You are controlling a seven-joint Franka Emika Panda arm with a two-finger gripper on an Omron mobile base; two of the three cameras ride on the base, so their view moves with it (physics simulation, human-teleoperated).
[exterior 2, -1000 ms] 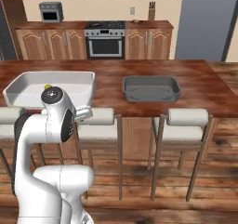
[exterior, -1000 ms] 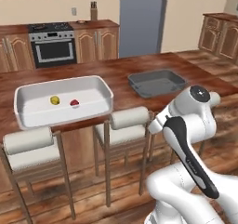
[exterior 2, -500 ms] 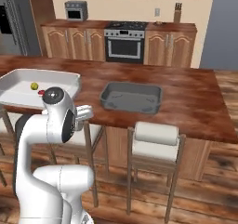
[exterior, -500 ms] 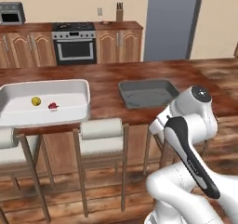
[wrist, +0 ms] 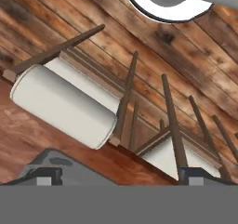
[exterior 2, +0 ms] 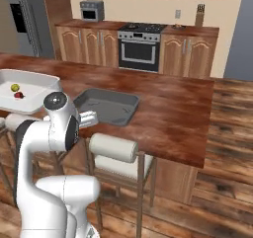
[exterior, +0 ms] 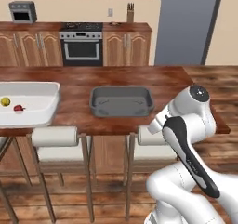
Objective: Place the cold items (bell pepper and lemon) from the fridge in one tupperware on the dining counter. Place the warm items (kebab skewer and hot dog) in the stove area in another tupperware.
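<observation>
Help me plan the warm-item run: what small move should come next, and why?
Probably drive on toward the stove: the white tupperware already holds the lemon and bell pepper, the grey tupperware is empty, and the jaws stand open, holding nothing.

A home kitchen is showing: oven range [exterior: 82, 46], wooden cabinets [exterior 2: 93, 47], microwave [exterior: 22, 11], wooden dining counter [exterior: 116, 81] with stools [exterior: 54, 138].

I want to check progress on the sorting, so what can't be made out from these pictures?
- White tupperware tray: left end cut off by the left base view's edge; in the right base view the arm covers its near corner.
- Small yellow item and small red item inside it: too small to identify.
- Stove-area counter beside the black oven: too distant to spot warm items.
- Dark grey tray: nothing visible inside.
</observation>
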